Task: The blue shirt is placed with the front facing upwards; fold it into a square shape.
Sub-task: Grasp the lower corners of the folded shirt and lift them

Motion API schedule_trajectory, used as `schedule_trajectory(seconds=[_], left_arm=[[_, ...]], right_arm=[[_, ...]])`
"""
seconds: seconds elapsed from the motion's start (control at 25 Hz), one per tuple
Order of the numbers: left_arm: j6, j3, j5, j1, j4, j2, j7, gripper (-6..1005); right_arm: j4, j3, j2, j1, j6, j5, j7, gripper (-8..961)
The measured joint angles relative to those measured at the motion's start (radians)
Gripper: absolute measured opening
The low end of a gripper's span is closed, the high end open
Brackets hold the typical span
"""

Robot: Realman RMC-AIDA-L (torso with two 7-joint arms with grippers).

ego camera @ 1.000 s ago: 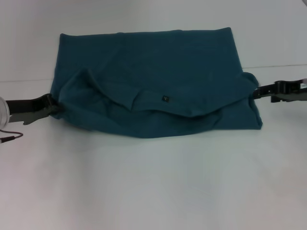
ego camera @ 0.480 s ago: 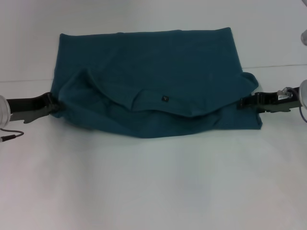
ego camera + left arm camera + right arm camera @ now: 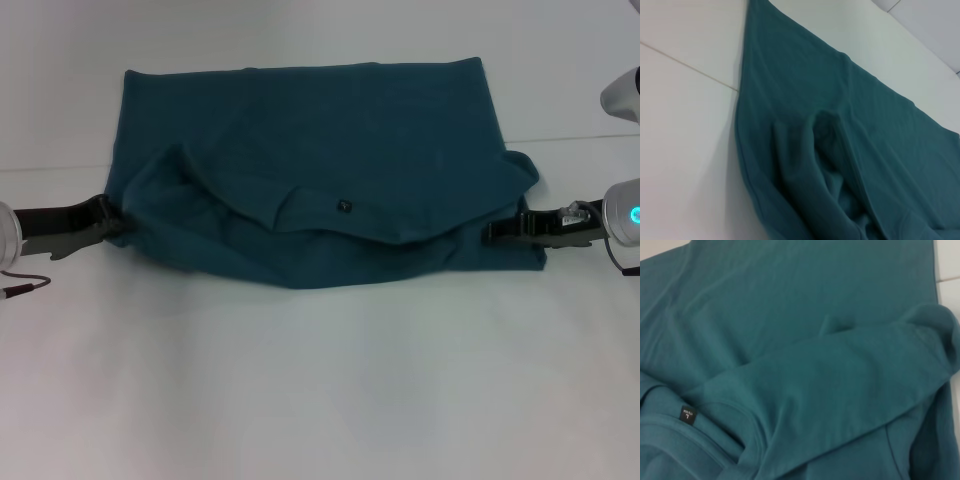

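I am looking down at the white table (image 3: 320, 400), where the blue shirt (image 3: 320, 150) is lying partly folded, its long axis running side to side between my two claws. Its far part is lying flat; the near part is bunching into a rumpled fold with the collar and the small dark neck label (image 3: 343, 206) showing on top.

My left claw (image 3: 112, 222) is sitting at the shirt's left edge, so the cloth is stretching away from it toward my right. It is touching the fabric there, but I cannot tell whether its jaws are apart or pinching the cloth.

My right claw (image 3: 490, 232) is reaching in over the shirt's near right corner, just under the sleeve flap (image 3: 520, 165), with the garment spreading away to its left. It is not clamping anything, though again I cannot tell whether its jaws are apart.

Both claws are sitting about equally close to their own ends of the shirt. I am judging that the coming fold is turning on this: each end lies inward from its claw, along the shirt's long axis.
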Motion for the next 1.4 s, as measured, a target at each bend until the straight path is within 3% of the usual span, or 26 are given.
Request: schedule_trajectory(seconds=[0.48,1.12,1.4], left_arm=[[0.002,0.000,-0.002,0.001,0.000,-0.002,0.004,44],[0.000,0.000,-0.002,0.007,0.009,-0.002,0.000,46],[0.058,0.008,0.022,0.011,0.025,0.004,0.005,47]], right_arm=[[-0.009,-0.037,0.016,0.007,0.002,0.008,-0.019,729],[-0.020,-0.033,0.003,0.015,-0.027,0.006,-0.012,62],[-0.121,-0.029,-0.013,-0.011,-0.190,0.006,-0.006,38]])
